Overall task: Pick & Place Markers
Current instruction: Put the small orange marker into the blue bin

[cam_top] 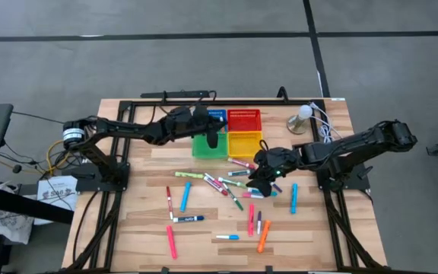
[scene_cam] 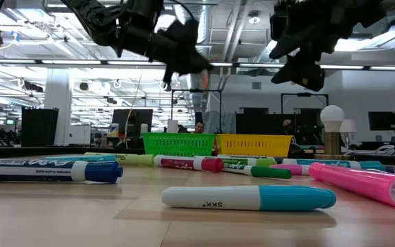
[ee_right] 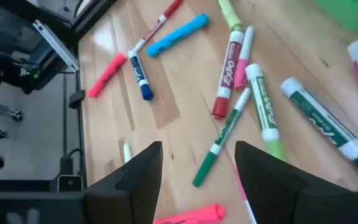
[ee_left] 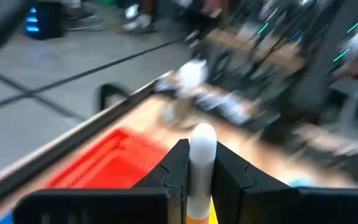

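Several markers (cam_top: 217, 184) in pink, blue, green, orange and red lie flat and scattered on the wooden table, also seen close in the low view (scene_cam: 249, 197). My left gripper (cam_top: 213, 138) hangs above the green basket (cam_top: 206, 147), shut on a white-barrelled marker (ee_left: 202, 140). My right gripper (cam_top: 263, 172) is open and hovers over the marker cluster on the table's right half. In its wrist view the right gripper (ee_right: 197, 177) touches nothing, and a thin green marker (ee_right: 219, 146) lies below the gap. My left gripper pinches the white-barrelled marker between its two fingers (ee_left: 176, 168). The white end (ee_left: 202, 134) sticks out past the fingertips, and an orange part (ee_left: 197, 218) shows farther back between them. The marker is lifted clear, high above the baskets in the low view (scene_cam: 184, 55).
Four mesh baskets stand together at the table's far middle: blue (cam_top: 216, 115), red (cam_top: 243, 119), green and yellow (cam_top: 244, 143). A small white-headed lamp (cam_top: 303, 116) with cables stands at the far right corner. Bare wood shows along the near edge (cam_top: 204, 255).
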`<state>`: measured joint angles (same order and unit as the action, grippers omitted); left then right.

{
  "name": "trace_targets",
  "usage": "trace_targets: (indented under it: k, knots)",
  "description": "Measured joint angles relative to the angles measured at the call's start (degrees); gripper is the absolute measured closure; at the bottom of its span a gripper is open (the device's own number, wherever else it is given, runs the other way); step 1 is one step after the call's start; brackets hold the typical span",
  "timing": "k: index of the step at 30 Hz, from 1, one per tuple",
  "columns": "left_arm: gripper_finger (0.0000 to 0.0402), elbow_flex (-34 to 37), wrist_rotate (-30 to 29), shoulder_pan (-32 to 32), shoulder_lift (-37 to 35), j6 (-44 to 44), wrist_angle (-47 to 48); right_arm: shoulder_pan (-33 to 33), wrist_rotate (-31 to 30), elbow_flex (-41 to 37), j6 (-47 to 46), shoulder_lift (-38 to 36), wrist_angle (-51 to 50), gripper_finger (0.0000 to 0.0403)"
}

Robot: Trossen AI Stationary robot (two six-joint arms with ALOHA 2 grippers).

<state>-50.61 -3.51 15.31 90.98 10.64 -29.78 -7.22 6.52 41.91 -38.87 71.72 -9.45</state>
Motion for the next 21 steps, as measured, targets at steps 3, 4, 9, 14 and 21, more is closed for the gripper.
trace_targets:
  k: [3,4,9,14,21]
  knots:
    - [0.0363,0.0,-3.56,1.85,0.0,-6.84,5.28,0.1,-0.09,0.0,0.69,0.0,-0.25,0.021]
    - [0.0362,0.0,-4.41,2.74,0.0,-8.58,6.74,0.1,-0.14,0.0,1.11,0.0,-0.2,0.0209]
    - [0.0359,0.0,-4.86,7.76,0.01,-13.53,12.58,0.09,-0.24,0.0,1.72,0.0,-0.19,0.021]
    - [0.0363,0.0,0.93,12.99,0.0,-18.27,14.4,0.21,-0.46,0.0,1.4,0.02,0.84,0.0213]
    - [0.0359,-0.02,7.46,16.0,0.53,-22.65,14.04,0.22,-0.5,0.0,-1.67,0.02,4.16,0.0215]
